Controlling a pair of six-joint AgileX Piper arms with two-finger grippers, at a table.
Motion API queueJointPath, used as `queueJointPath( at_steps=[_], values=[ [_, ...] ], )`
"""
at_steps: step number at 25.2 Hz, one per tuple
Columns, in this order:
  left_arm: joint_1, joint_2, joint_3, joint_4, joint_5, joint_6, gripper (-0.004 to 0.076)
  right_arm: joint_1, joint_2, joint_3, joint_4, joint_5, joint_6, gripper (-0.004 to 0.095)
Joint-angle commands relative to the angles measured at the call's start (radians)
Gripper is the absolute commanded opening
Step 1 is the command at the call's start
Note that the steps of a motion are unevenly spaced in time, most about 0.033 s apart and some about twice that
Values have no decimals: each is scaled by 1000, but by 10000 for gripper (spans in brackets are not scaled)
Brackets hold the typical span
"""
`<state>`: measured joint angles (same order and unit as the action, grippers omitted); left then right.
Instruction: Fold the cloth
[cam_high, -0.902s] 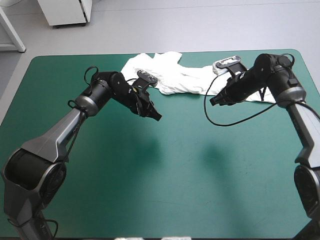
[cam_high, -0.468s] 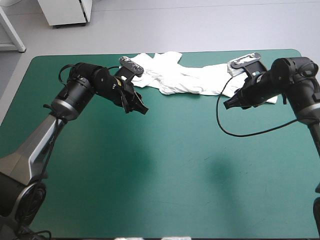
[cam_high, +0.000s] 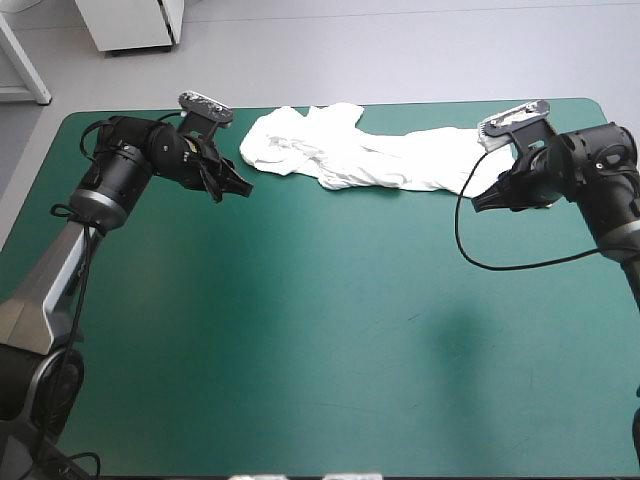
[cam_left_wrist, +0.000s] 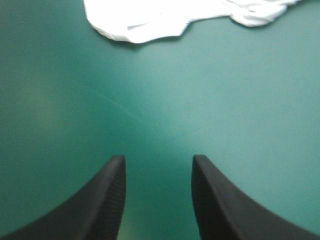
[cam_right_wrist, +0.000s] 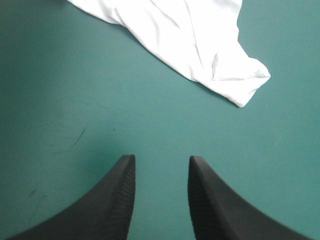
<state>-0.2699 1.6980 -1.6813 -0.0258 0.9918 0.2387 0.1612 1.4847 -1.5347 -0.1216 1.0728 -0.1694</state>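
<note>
High view: T-shirt (cam_high: 370, 155) on teal-green cover (cam_high: 320, 330)

Losing most of the T-shirt (cam_left_wrist: 145, 20) past the edge of the left wrist view, leaving just a strip with two lobes ahead of the left gripper (cam_left_wrist: 157, 160) and washing its folds out into plain white. Cutting off the same garment in the right wrist view too, showing only one creased corner ahead of the right gripper (cam_right_wrist: 161, 159). Hiding the T-shirt's right end behind the right gripper and its arm in the high view, making collar and sleeves hard to tell apart there. Covering the near left corner of the counter (cam_high: 320, 350) under the left arm. Showing both grippers in the high view too small and dark for telling any gap between fingers.
</note>
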Motion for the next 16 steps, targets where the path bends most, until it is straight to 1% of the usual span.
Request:
queueJointPath(
  at_steps=[1,4,6,9,11,14,16],
  values=[
    [39,-4,-34,-32,-107,-9,317,-34,2,-23,-18,-81,32,403],
    [46,61,-70,-32,-119,-7,341,-81,31,-25,7,-91,39,511],
    [46,114,-117,-32,-115,-7,363,-106,46,-25,18,-102,39,540],
    [44,193,-207,-46,-105,-7,399,-118,57,-25,14,-150,39,541],
    [44,240,-269,-48,-105,-5,407,-119,62,-25,12,-178,39,541],
    [44,377,-439,-50,-109,-12,407,-119,94,-25,17,-167,42,541],
    [44,462,-511,-50,-109,-12,407,-119,112,-27,32,-177,45,541]
  ],
)
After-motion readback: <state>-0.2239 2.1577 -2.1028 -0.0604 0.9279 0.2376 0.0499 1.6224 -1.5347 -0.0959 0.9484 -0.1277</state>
